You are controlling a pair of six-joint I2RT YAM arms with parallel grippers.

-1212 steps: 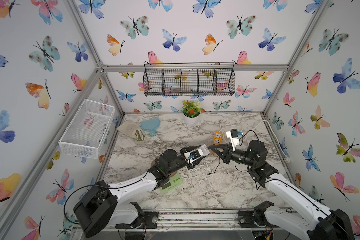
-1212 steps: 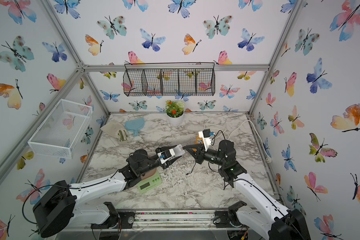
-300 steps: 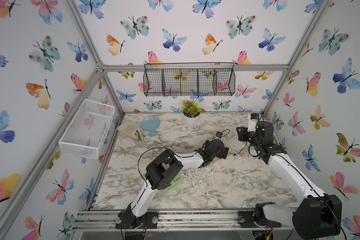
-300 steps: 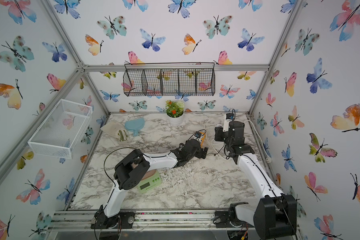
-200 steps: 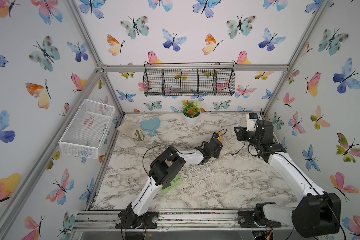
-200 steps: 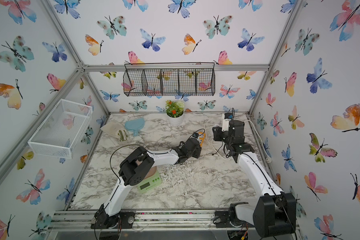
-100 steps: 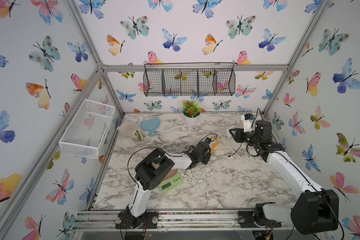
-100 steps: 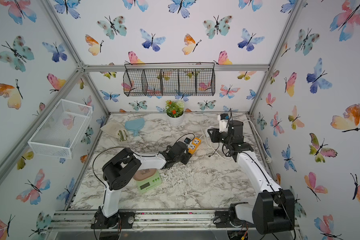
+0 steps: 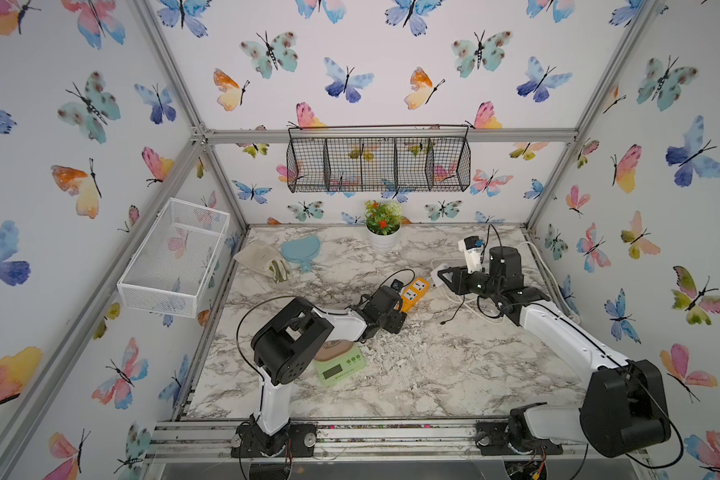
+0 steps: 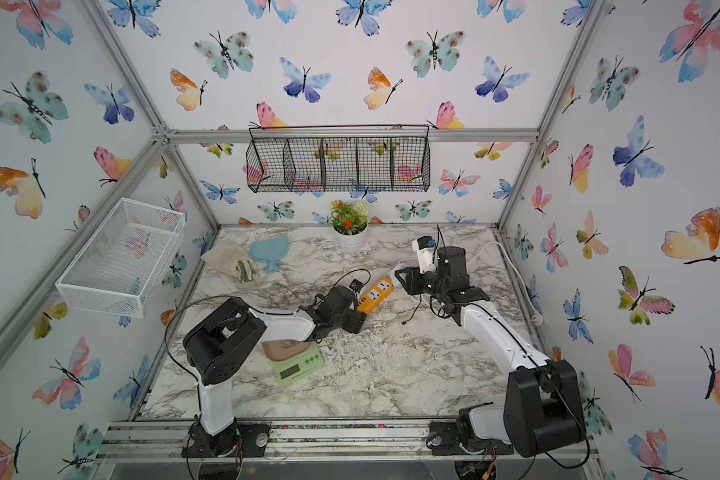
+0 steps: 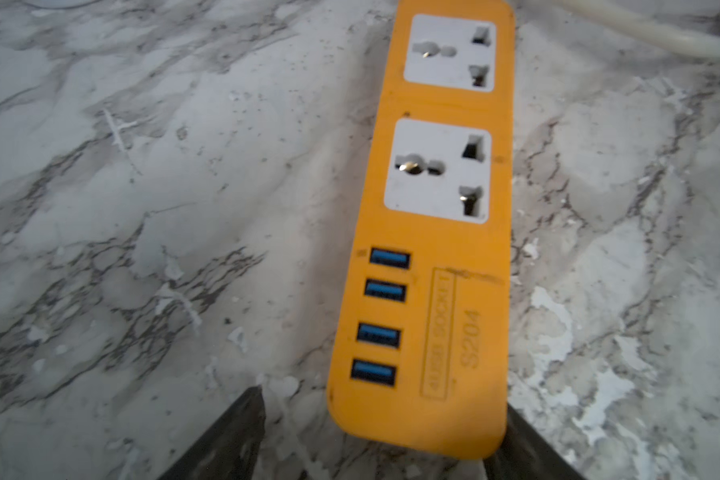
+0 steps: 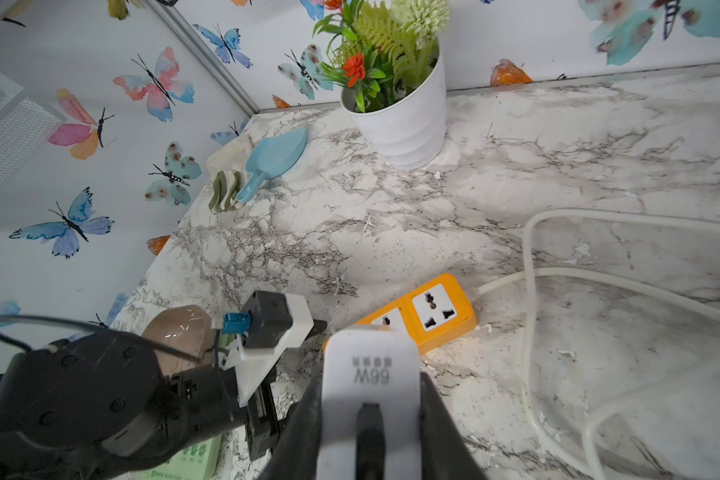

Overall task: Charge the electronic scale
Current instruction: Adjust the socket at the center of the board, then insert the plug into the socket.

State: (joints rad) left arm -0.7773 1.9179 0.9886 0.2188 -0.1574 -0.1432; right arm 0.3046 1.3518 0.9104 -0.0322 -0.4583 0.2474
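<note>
Electronic scale (image 9: 339,365) stands on the marble table (image 9: 433,374) near its front edge on the left side, and in both top views the left arm's elbow covers part of its beige tray. The green body with the dark display is free (image 10: 298,368). Further back, the left gripper (image 9: 400,311) is low at the near end of the orange power strip (image 9: 414,291), well apart from the scale. The right gripper (image 9: 443,278) is in the air just behind the strip's far end and holds a white charger (image 9: 435,275). A thin black cable (image 9: 454,311) hangs from the charger down to the table.

In the left wrist view, the left gripper (image 11: 371,449) has its jaws wide. The strip's end with four blue USB ports lies between them. One finger (image 11: 225,436) is clearly apart from the strip and the other is at its corner.

In the right wrist view, the right gripper (image 12: 371,399) is closed on both sides of the white charger (image 12: 371,365). Below it are the orange power strip (image 12: 437,311) with its white cord (image 12: 528,291), and the scale (image 12: 188,455) behind the left arm.
</note>
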